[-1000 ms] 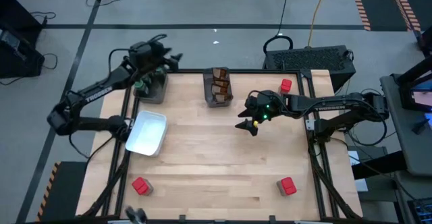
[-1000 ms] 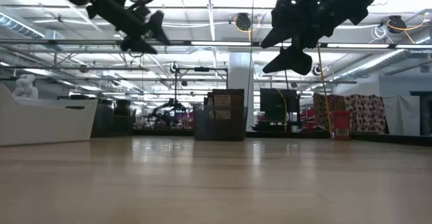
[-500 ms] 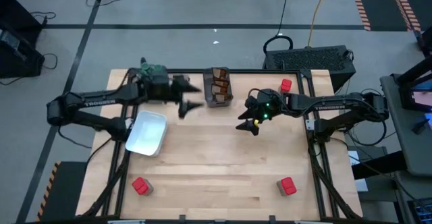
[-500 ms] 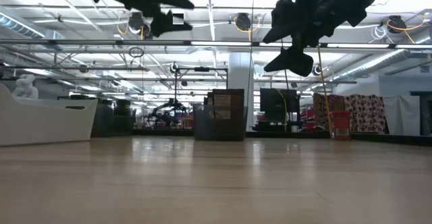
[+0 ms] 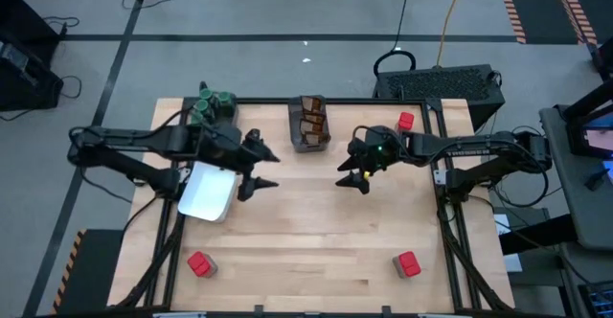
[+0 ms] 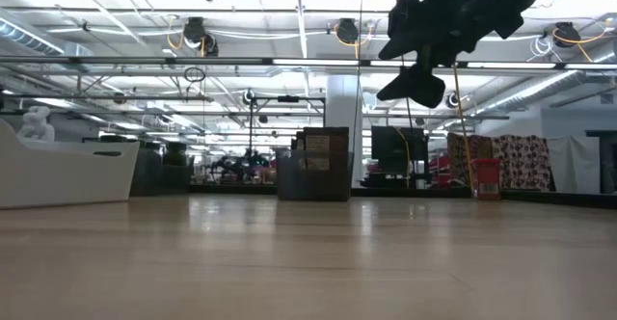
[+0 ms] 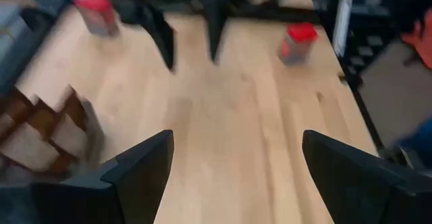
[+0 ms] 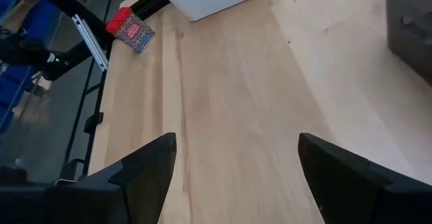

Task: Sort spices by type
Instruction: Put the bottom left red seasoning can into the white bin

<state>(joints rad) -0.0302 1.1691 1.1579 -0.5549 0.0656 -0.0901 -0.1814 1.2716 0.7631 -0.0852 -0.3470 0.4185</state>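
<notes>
Red containers: three remain loose on my worktop (image 5: 306,232). One (image 5: 199,263) sits at the near-left corner, well in front of and below my left gripper (image 5: 257,171); one (image 5: 407,263) at the near-right corner, well apart from my right gripper (image 5: 351,176); one (image 5: 405,122) at the far-right edge, just beyond my right wrist.
Handling: I judge them light, stiff and blocky, probably smooth-sided; a hold across the flat sides, low on the body, should suit best.
Green-lidded jars: gathered in the far-left bin (image 5: 213,107), behind my left gripper.
Brown-orange packets: standing in the far middle bin (image 5: 308,124), between my two grippers and beyond them; likely soft and thin.
Left gripper: wide open, holding nothing, hanging over the worktop just beside the white tray (image 5: 206,192).
Right gripper: partly open, empty, hovering above bare wood.
</notes>
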